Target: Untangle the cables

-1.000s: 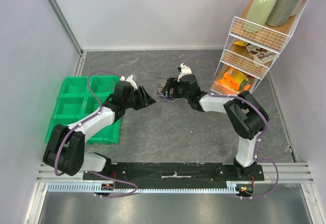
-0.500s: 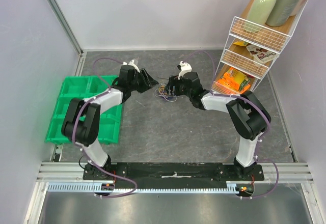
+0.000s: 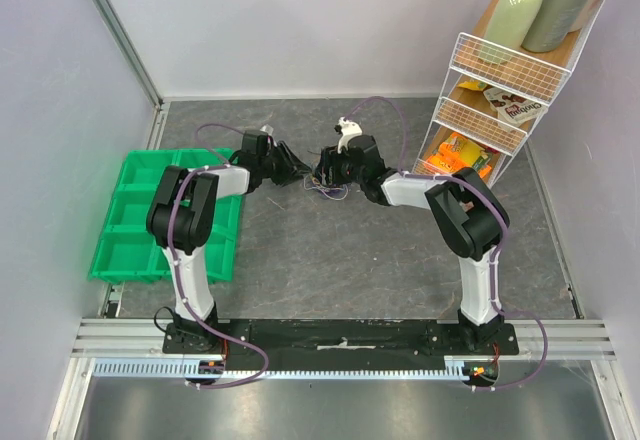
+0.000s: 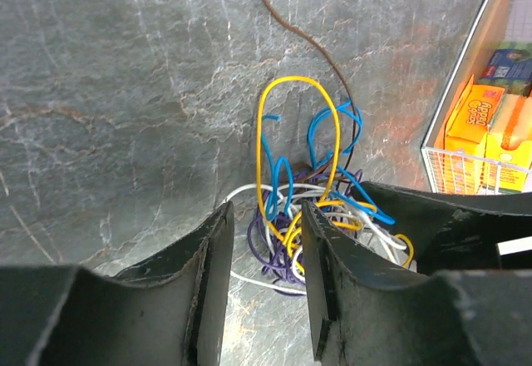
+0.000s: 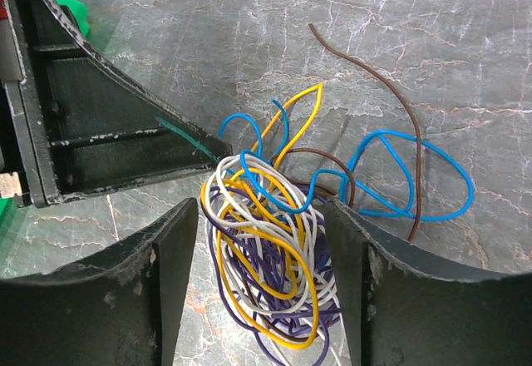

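Top view: the cables (image 3: 325,190), partly hidden under the left gripper (image 3: 302,173) and right gripper (image 3: 323,173), show strands too small to separate. Left wrist view: fingers (image 4: 208,283) hide the bundle's near part; the wire rack (image 4: 465,165) is cut by the right edge. Right wrist view: the bundle meets the bottom edge.

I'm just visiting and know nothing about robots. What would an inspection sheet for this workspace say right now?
Surface: grey marbled mat.
Job's things: tangled cables, purple, yellow, white, blue and brown, in one knot mid-mat; a brown strand trails out.
Clutter: nothing seen.
Pincers: left pincer and right pincer both open, straddling the tangle from opposite sides.
Cables: mauve hoses run along both arms.
Surroundings: green bin tray at left; wire rack with bottles and snack packs at right.
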Tool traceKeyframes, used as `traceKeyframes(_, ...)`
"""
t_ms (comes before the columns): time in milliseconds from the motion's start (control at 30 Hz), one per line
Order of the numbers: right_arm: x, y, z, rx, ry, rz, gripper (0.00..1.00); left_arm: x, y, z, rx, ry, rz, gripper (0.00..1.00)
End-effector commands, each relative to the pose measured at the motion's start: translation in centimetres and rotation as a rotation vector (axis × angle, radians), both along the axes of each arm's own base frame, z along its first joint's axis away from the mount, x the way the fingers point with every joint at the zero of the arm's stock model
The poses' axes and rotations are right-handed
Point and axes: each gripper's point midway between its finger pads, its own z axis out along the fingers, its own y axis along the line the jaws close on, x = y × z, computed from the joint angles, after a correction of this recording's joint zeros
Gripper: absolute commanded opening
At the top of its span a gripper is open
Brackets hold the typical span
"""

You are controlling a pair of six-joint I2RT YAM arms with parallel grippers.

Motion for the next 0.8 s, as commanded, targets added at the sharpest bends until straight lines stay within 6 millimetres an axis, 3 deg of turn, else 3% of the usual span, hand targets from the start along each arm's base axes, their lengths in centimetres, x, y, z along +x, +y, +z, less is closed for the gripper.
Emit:
traceKeyframes(0, 0.8, 1.0, 1.0, 0.023, -0.016, 0.02, 0.69, 2.4, -0.8, 1.7, -0.031, -0.064, 0.011, 0.44)
traceKeyframes(167, 1.1, 0.7, 0.3, 0.002, 0.004, -0.008, 0.69, 2.9, -1.0, -0.2, -0.011, -0.02, 0.001, 0.34)
traceKeyframes(233, 1.3, 0.5, -0.2, -0.02, 0.011, -0.023, 0.7, 3.0, -1.1, -0.3, -0.009, -0.022, -0.005, 0.25)
traceKeyframes(333, 1.6, 0.4, -1.1, -0.043, 0.033, -0.04, 0.67, 2.7, -1.1, 0.7, 0.002, -0.035, -0.024, 0.02)
traceKeyframes(500, 2.4, -0.4, -2.4, -0.125, 0.047, -0.131, 0.31, 1.5, 0.0, 7.6, 0.01, -0.193, -0.003, 0.02)
traceKeyframes(567, 2.6, -0.7, -2.5, -0.143, 0.048, -0.159, 0.27, 0.4, 0.8, 11.3, 0.016, -0.267, 0.016, 0.02)
traceKeyframes(767, 3.8, -3.7, -1.7, -0.226, 0.003, -0.301, 0.14, -4.4, 3.8, 19.6, 0.074, -0.418, 0.073, 0.02)
